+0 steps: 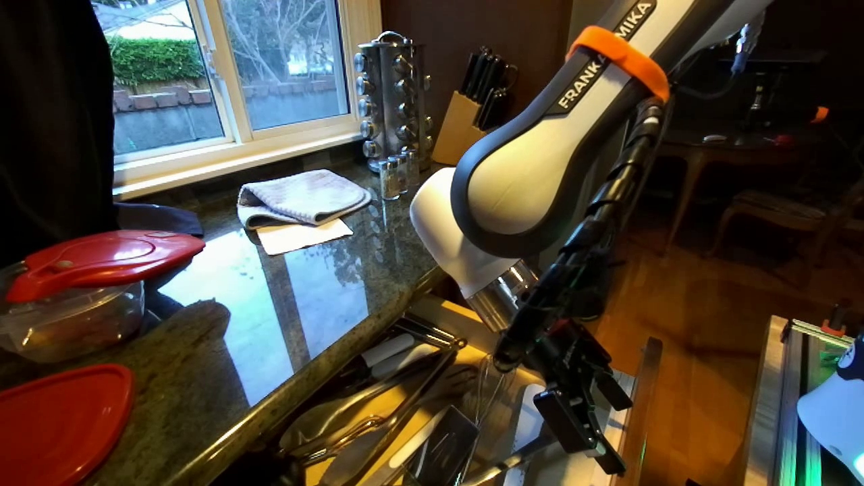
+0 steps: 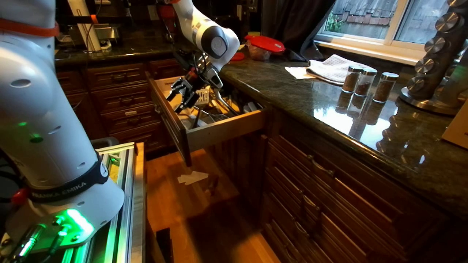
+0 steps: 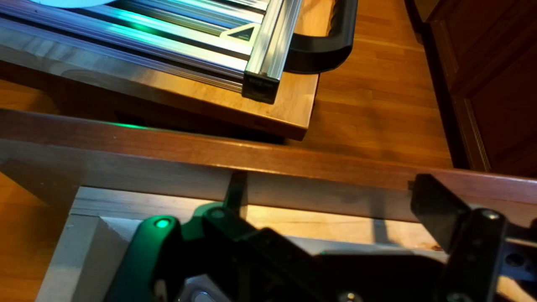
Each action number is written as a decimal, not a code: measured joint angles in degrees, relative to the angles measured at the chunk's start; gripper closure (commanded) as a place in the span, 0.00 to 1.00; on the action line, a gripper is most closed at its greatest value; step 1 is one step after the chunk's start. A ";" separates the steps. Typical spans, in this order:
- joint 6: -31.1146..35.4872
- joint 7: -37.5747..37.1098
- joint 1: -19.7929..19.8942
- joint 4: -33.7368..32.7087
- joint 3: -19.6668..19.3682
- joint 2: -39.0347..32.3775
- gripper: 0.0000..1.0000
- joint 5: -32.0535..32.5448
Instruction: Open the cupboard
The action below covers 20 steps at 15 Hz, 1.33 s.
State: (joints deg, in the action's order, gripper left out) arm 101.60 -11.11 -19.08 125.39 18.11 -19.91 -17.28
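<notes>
The cupboard is a wide drawer, pulled well out from under the counter. Its dark brown front [image 2: 171,116] and pale wood side [image 2: 228,128] show in an exterior view; the front also shows in an exterior view [image 1: 644,405]. Several utensils lie inside. My gripper is over the drawer in both exterior views [image 1: 594,415] [image 2: 174,102]. In the wrist view its fingers [image 3: 331,186] are wide apart with nothing between them. They point at the inner side of the drawer front [image 3: 209,156]. I cannot tell whether the fingertips touch it.
The granite counter [image 1: 304,297] edge runs beside the arm. On it are a folded towel [image 1: 304,196], red-lidded container [image 1: 101,263], spice rack [image 1: 395,101] and knife block [image 1: 459,125]. The robot's wooden stand [image 3: 289,100] is just beyond the drawer front.
</notes>
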 measured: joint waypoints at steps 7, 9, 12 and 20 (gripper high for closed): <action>-2.54 0.67 -0.02 -1.03 0.13 -0.42 0.00 -1.40; -4.11 1.00 -0.08 -1.48 0.32 -0.65 0.00 -1.85; -5.48 1.14 -0.50 -2.28 0.37 -1.73 0.00 -1.96; -6.29 0.86 -1.26 -3.43 0.22 -3.35 0.00 -1.76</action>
State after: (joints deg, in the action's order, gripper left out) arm 95.31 -10.25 -20.34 121.97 18.33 -23.27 -19.04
